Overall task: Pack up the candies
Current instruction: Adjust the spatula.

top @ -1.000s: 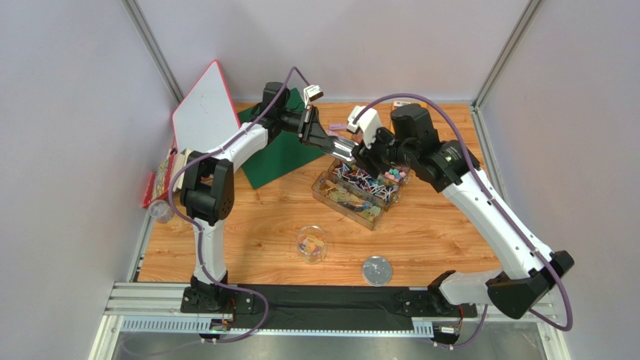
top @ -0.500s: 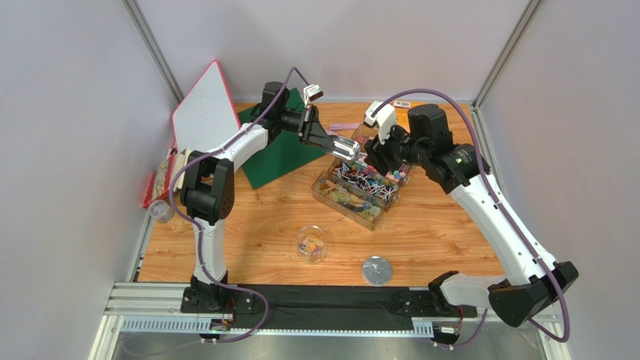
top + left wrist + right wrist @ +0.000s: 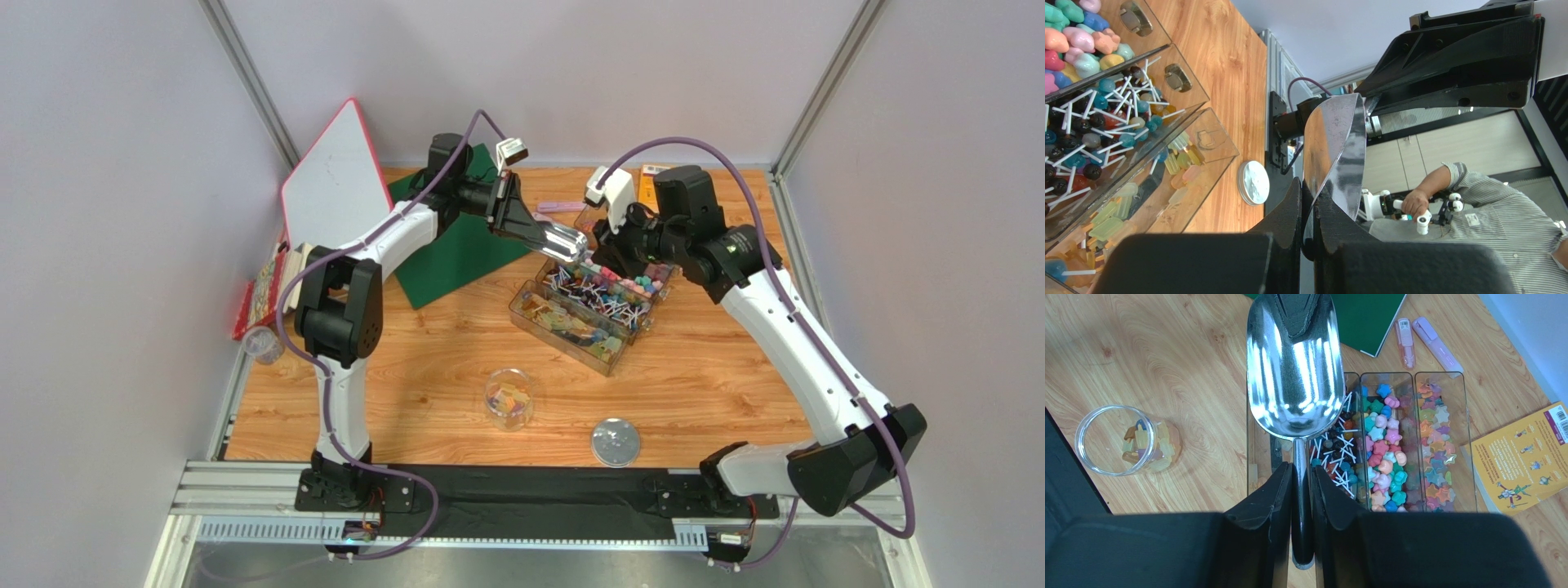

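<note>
Nearest us, the jar [image 3: 1079, 438] stands open by the near edge of the tabletop [image 3: 405, 368] with a few candies [image 3: 1158, 450] in it. Its lid [image 3: 616, 441] lies off to the right. We judge the jar light: a scoop brought in low could tip it, and a pour from too high could bounce sweets onto the wood.

In the middle, most of the candies fill the box [image 3: 1468, 435]. Over it both arms hold the empty scoop [image 3: 1293, 373]. The right gripper [image 3: 1301, 473] is pressed onto the handle, and the left gripper [image 3: 1309, 193] pinches the thin rim of the bowl. This is our main worry. If either arm pulls while both clamp, the slick metal may twist free and drop into the box, scattering sweets. The handle is round, so a loaded bowl could roll in that grip. The stick sweets look tangled and may drag out in a clump.

Farther on, the strips [image 3: 1406, 343] and booklet [image 3: 1521, 459] lie just beyond the box by the far edge, where a backswing could sweep them.

For room, bare wood runs wide between the near edge and the box, and along the right edge. The far left corner is crowded by the mat [image 3: 460, 251] and a leaning board [image 3: 334, 184]. The walls stand close behind the far edge.
</note>
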Tool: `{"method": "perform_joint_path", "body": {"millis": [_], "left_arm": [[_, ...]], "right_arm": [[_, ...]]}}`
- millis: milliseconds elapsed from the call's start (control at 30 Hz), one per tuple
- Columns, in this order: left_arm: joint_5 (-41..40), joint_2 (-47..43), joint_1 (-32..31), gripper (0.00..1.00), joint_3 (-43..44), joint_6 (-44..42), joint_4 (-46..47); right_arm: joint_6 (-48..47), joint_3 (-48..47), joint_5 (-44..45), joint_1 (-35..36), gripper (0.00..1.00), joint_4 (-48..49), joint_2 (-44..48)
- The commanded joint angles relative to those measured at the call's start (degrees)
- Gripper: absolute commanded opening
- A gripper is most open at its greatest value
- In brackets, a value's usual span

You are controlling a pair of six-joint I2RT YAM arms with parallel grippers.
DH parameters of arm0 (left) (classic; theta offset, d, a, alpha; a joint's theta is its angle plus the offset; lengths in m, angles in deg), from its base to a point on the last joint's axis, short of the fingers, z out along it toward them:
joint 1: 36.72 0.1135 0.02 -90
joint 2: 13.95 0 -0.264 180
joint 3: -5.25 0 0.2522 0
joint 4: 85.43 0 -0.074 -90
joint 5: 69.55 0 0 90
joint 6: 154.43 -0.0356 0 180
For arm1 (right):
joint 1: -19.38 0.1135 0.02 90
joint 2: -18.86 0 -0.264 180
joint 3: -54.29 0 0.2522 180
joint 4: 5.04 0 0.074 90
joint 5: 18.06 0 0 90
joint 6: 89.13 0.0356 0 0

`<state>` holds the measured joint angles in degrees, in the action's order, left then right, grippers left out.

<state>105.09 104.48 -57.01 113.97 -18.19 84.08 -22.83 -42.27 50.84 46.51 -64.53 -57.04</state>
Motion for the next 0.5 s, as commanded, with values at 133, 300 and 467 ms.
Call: {"method": "perform_joint_path", "body": {"millis": [133, 300, 467], "left_arm": [[7.29, -0.4, -0.27, 0.0, 0.49, 2.28, 3.76], [7.38, 0.13, -0.36, 0.0, 0.84, 3.24, 4.64], [6.24, 0.83, -0.19, 0.12, 1.46, 3.33, 4.82]], "right_arm": [[-1.17, -0.69, -1.57, 0.02, 0.21, 1.53, -0.83], [-1.78, -0.69, -1.57, -0.06, 0.13, 1.61, -1.53], [-3.54, -1.3, -2.8, -0.15, 0.0, 1.35, -2.15]]}}
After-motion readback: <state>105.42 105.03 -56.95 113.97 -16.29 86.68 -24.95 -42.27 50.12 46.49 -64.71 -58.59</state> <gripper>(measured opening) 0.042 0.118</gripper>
